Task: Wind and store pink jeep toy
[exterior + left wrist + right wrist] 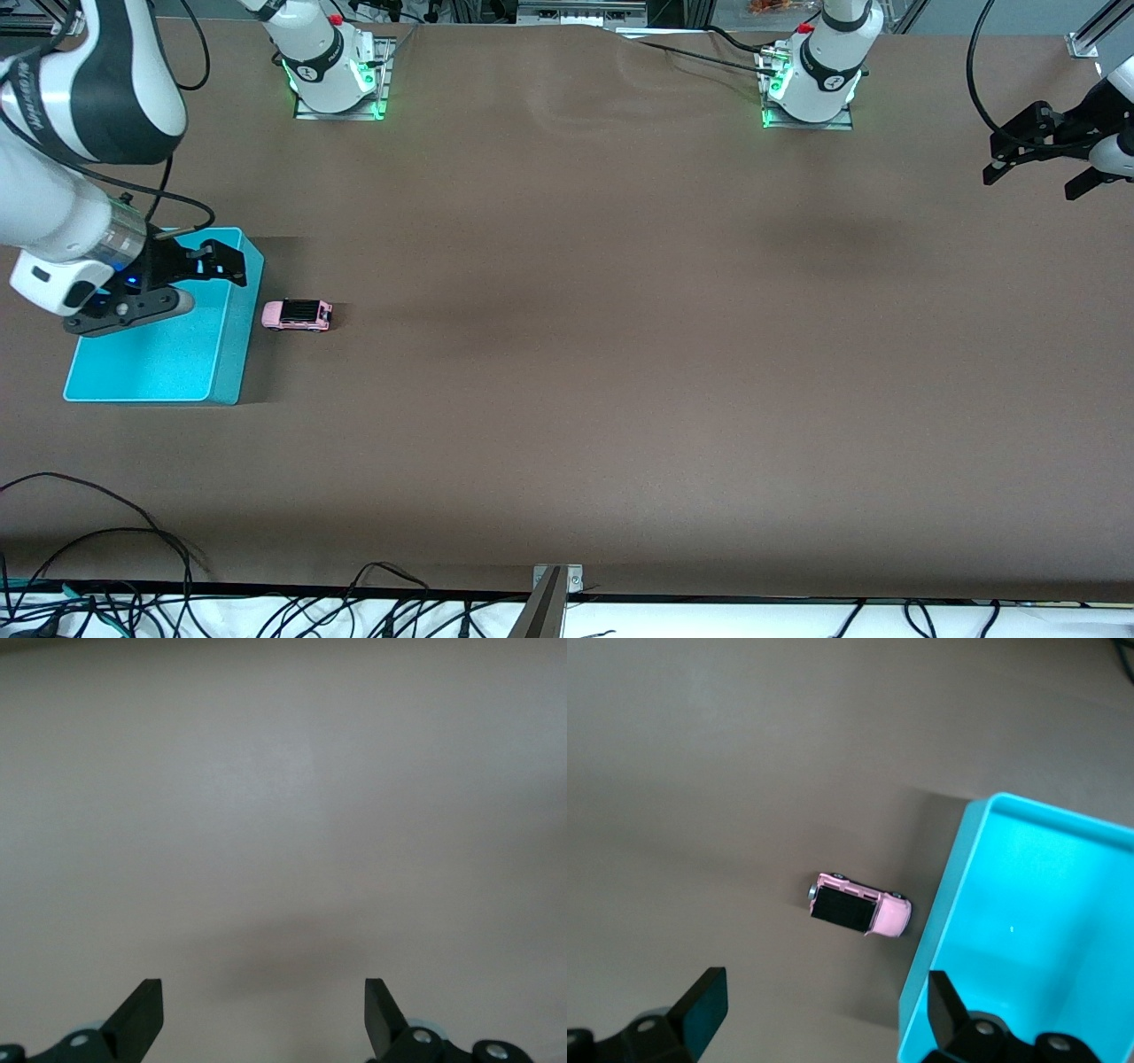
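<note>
The turquoise bin [155,354] sits at the right arm's end of the table, with the pink jeep toy [298,315] on its wheels just beside it, not touching. The right gripper [190,279] hangs over the bin, fingers spread wide and empty. The left gripper [1041,164] waits well away from the bin, also wide open.

Pink jeep toy [298,315] is sitting just beside the turquoise bin [229,354] wall, blocking that side; bare table [620,354] is lying open toward the left arm's end.
</note>
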